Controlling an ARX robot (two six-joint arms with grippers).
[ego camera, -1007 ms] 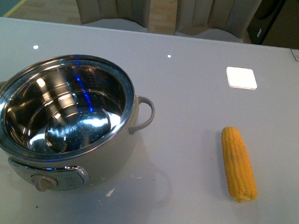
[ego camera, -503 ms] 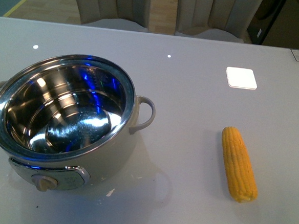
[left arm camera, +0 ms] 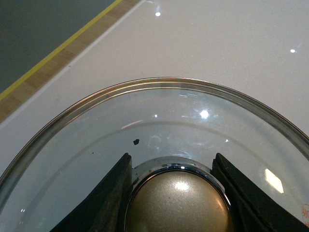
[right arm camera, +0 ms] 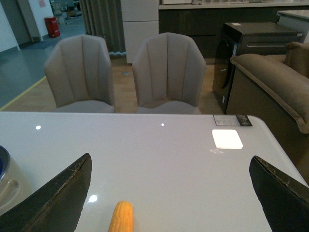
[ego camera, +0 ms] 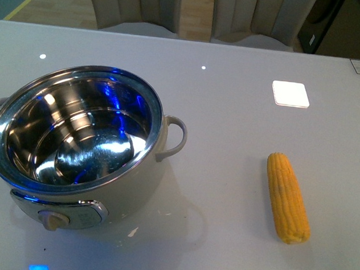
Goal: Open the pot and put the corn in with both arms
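Observation:
The cream-white pot (ego camera: 80, 153) stands open at the table's front left, its shiny steel inside showing, beige dial (ego camera: 51, 220) facing me. The yellow corn (ego camera: 287, 197) lies on the table to the pot's right, well apart from it. Neither gripper shows in the front view. In the left wrist view my left gripper (left arm camera: 176, 193) is shut on the gold knob (left arm camera: 178, 203) of the glass pot lid (left arm camera: 96, 140), held over white table. In the right wrist view my right gripper (right arm camera: 171, 193) is open and empty, above and on the near side of the corn's tip (right arm camera: 121, 216).
Two beige chairs (right arm camera: 125, 72) stand behind the table's far edge. A white square patch (ego camera: 290, 93) sits on the table at the back right. A sofa and a dark cabinet (right arm camera: 260, 53) are beyond the table's right side. The pot's edge (right arm camera: 7, 186) shows beside the right gripper.
The pot and the corn have not moved. Blue reflections inside the pot have grown and shifted, and a small blue glint now shows on the table in front of the pot.

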